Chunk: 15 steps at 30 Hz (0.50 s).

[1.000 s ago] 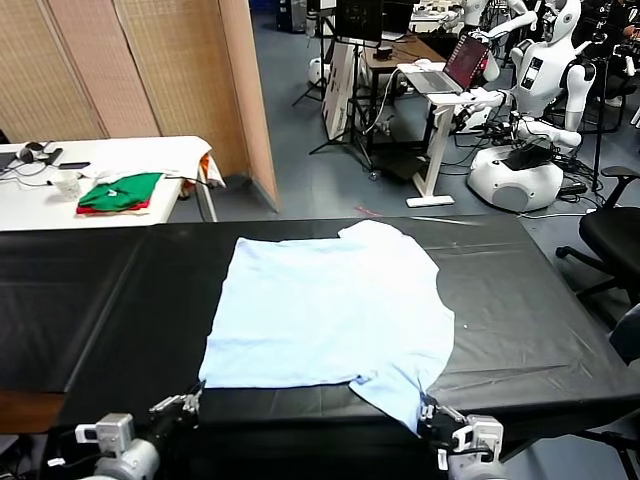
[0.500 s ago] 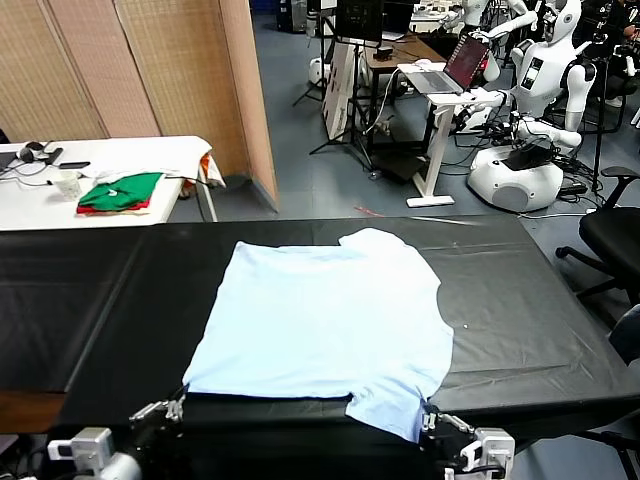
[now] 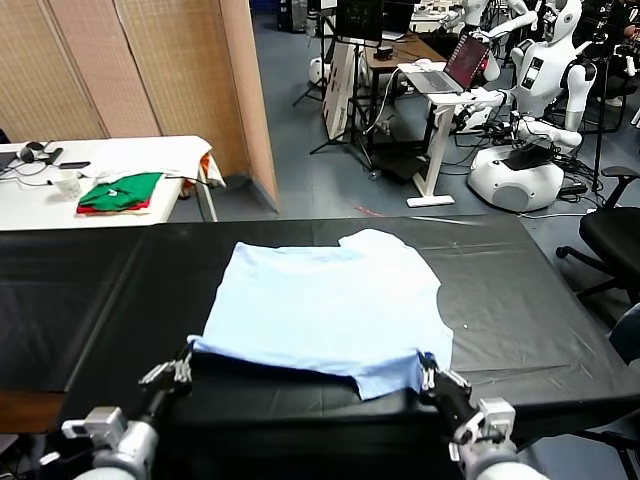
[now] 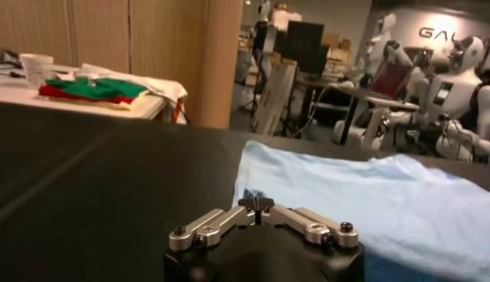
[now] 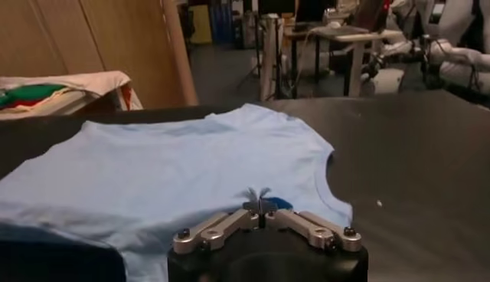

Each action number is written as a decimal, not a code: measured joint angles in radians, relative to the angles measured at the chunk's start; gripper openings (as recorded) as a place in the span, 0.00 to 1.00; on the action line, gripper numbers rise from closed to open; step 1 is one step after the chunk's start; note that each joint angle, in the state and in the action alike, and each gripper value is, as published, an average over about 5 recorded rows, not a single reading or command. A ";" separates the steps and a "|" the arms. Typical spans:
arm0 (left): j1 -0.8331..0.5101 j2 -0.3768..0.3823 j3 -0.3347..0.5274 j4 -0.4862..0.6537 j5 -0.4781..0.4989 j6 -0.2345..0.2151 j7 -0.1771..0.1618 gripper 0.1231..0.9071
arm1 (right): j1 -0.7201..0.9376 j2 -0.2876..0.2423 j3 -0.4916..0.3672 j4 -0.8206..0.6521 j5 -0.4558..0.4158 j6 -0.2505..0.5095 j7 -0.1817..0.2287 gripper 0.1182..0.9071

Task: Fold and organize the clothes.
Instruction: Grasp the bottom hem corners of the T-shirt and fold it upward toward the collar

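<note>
The clothes are one pale light-blue T-shirt (image 3: 325, 295) spread on the black table (image 3: 520, 300), with its near edge lifted off the cloth and a shadow beneath it. My left gripper (image 3: 186, 358) is shut on the near left corner. My right gripper (image 3: 428, 368) is shut on the near right corner. In the left wrist view the left gripper (image 4: 256, 203) pinches a fold of the shirt (image 4: 383, 199). In the right wrist view a tuft of fabric sticks up from the right gripper (image 5: 261, 205), and the shirt (image 5: 176, 176) stretches away beyond it. No lettering shows on the shirt.
A white side table (image 3: 60, 205) at the far left holds folded green and red garments (image 3: 120, 192). Wooden partition panels (image 3: 150, 70) stand behind it. Beyond the table are a laptop desk (image 3: 440, 85), other robots (image 3: 520, 150) and an office chair (image 3: 615, 235) at the right.
Both grippers have risen and moved away from me, carrying the shirt's near edge up from the table's front edge and over the table. The shirt's far part has stayed in place.
</note>
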 joint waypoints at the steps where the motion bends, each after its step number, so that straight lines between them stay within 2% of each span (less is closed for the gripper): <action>1: -0.018 0.000 0.006 0.015 0.003 -0.001 0.001 0.03 | 0.018 -0.002 -0.007 -0.015 -0.002 0.001 0.000 0.03; 15: -0.185 0.037 0.062 0.171 0.032 0.003 0.006 0.03 | 0.157 -0.011 -0.046 -0.167 -0.030 0.028 -0.002 0.03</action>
